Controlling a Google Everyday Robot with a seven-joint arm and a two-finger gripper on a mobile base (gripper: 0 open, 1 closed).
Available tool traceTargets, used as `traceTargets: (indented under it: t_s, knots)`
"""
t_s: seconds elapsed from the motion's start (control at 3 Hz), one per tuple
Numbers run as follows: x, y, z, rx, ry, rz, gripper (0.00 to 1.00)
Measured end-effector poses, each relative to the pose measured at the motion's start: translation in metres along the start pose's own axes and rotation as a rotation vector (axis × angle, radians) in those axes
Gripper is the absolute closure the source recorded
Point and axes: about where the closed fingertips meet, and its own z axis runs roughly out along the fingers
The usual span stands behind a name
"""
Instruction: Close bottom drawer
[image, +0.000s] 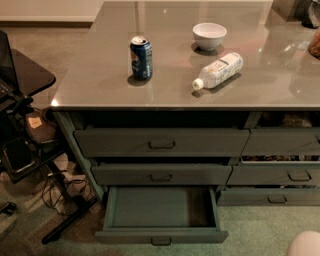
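The bottom drawer (161, 235) is the lowest of the left stack of three. It is pulled far out, its inside is empty, and its small dark bar handle sits at the centre of the flat front. The two drawers above it, the top one (161, 143) and the middle one (161, 175), are pushed in. My gripper is not in view. Only a pale rounded part (305, 245) shows in the bottom right corner, to the right of the open drawer and apart from it. I cannot tell what it belongs to.
On the grey countertop (100, 80) stand a blue can (141, 57) and a white bowl (209, 35), and a plastic bottle (218, 70) lies on its side. The narrower right-hand drawers (285, 175) sit beside the stack. A black stand (25, 125) with cables on the floor is at the left.
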Motion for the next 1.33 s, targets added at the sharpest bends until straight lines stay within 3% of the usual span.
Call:
traceTargets:
  t_s: [0.33, 1.0, 1.33]
  knots:
    - [-0.039, -0.016, 0.002, 0.027, 0.0, -0.036, 0.0]
    - [-0.108, -0.043, -0.04, 0.122, -0.005, -0.096, 0.0]
    - [-0.108, -0.043, -0.04, 0.122, -0.005, -0.096, 0.0]
